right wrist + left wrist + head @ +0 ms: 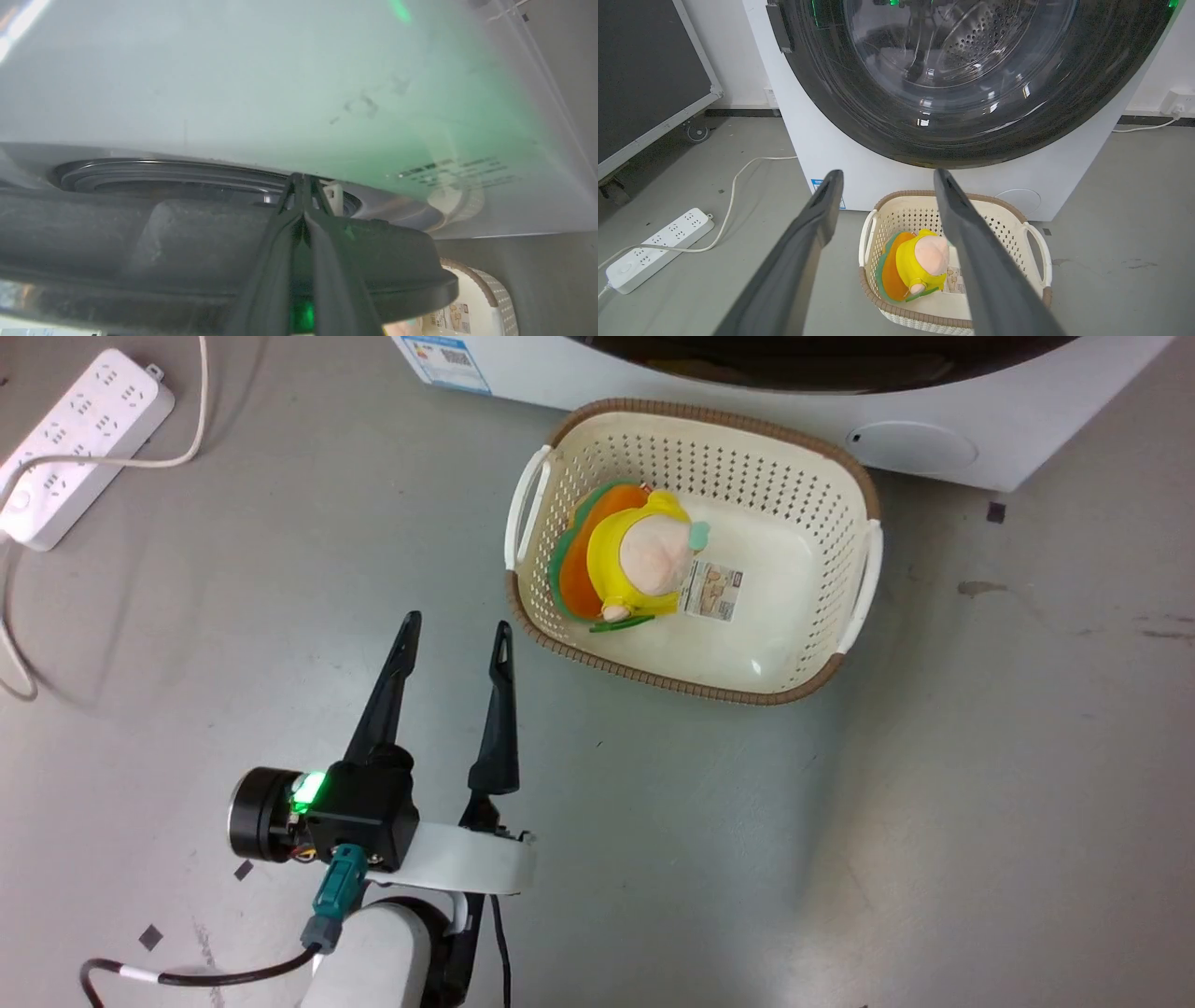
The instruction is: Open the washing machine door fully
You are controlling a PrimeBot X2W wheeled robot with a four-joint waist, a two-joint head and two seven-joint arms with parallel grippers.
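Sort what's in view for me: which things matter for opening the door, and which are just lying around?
For the job:
washing machine door
washing machine
right gripper, shut, tips at the door's rim

Lying about:
laundry basket holding a plush toy
power strip
left gripper, open above the floor, touching nothing

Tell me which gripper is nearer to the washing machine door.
Right. The right gripper is shut with its tips at the edge of the washing machine door. The left gripper hangs open over the floor, short of the basket.
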